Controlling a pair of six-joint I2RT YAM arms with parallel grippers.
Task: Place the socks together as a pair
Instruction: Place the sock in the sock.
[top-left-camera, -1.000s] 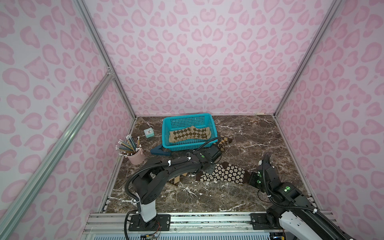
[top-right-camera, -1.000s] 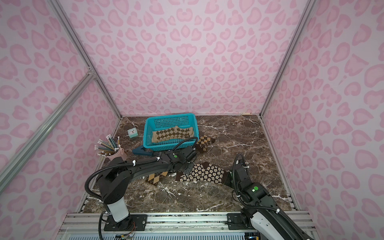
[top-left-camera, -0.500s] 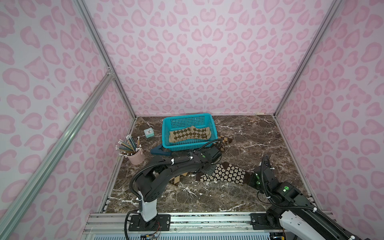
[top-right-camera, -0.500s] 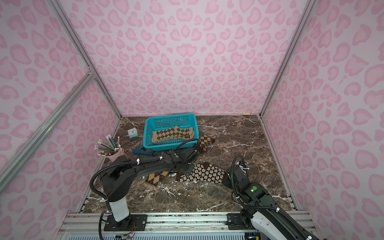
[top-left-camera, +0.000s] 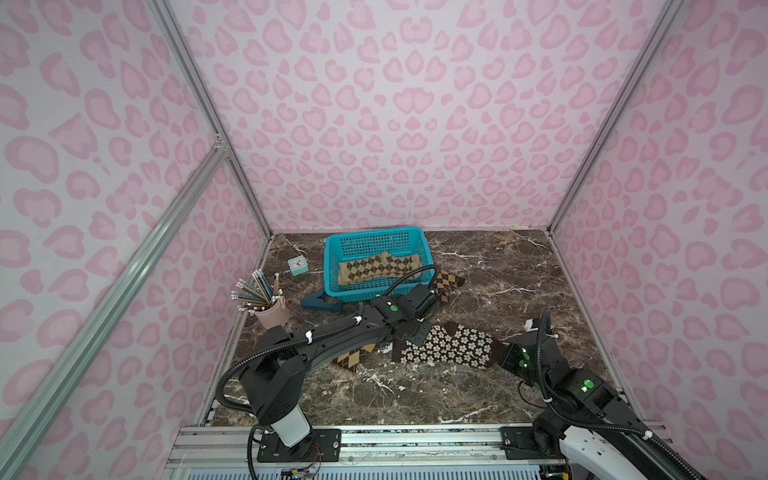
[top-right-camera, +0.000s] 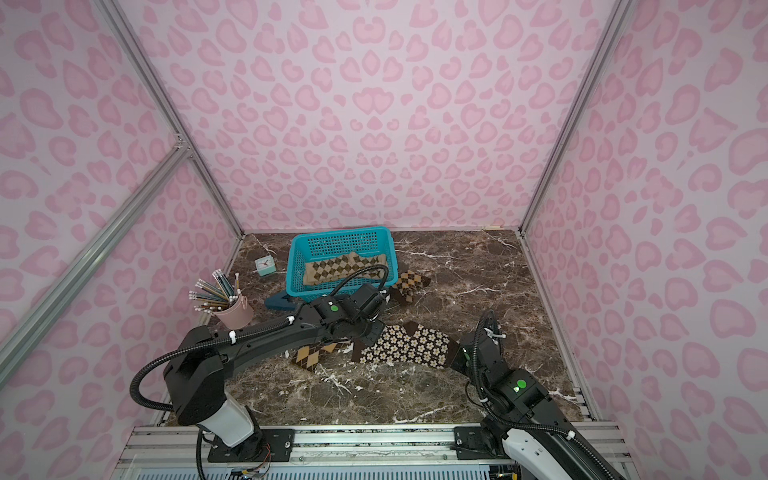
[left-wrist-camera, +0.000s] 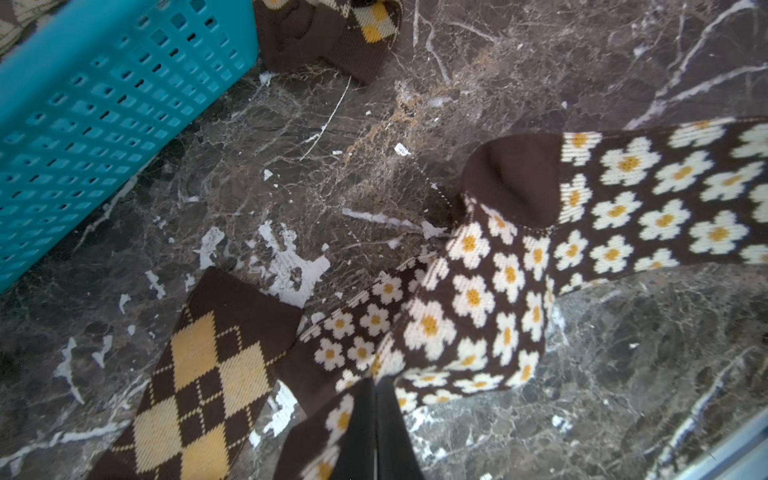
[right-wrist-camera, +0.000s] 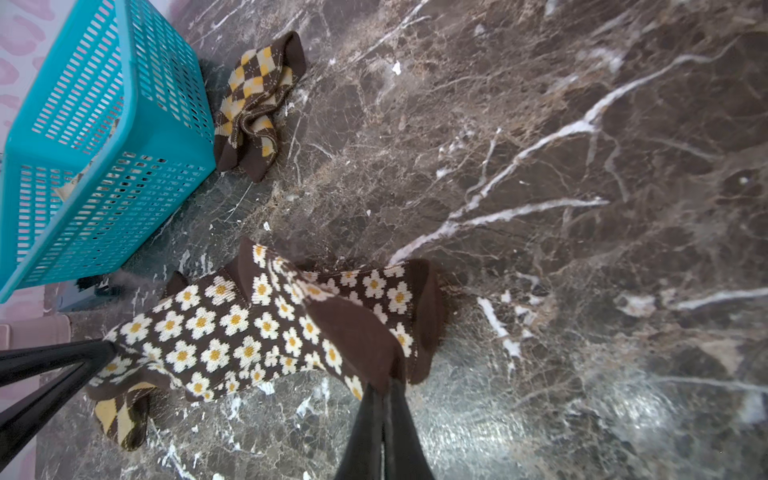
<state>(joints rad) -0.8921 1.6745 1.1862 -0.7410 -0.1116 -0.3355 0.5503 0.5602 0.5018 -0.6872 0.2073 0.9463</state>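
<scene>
left gripper (left-wrist-camera: 375, 388): jaws together, clamped on one end of flower socks (top-left-camera: 451, 345) | right gripper (right-wrist-camera: 385, 388): clamped on their brown end | 2 socks overlap on marble table (top-left-camera: 511, 266), near blue basket (top-left-camera: 332, 266)

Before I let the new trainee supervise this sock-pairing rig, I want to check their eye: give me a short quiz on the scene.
1. True or false: the left gripper and the right gripper each pinch an end of the flowered socks.
2. What lies in the teal basket? A clock; B pencils; C tan argyle sock.
3. Fill in: the crumpled brown-yellow argyle sock lies ___ the basket.
Key: 1 true; 2 C; 3 beside.
</scene>
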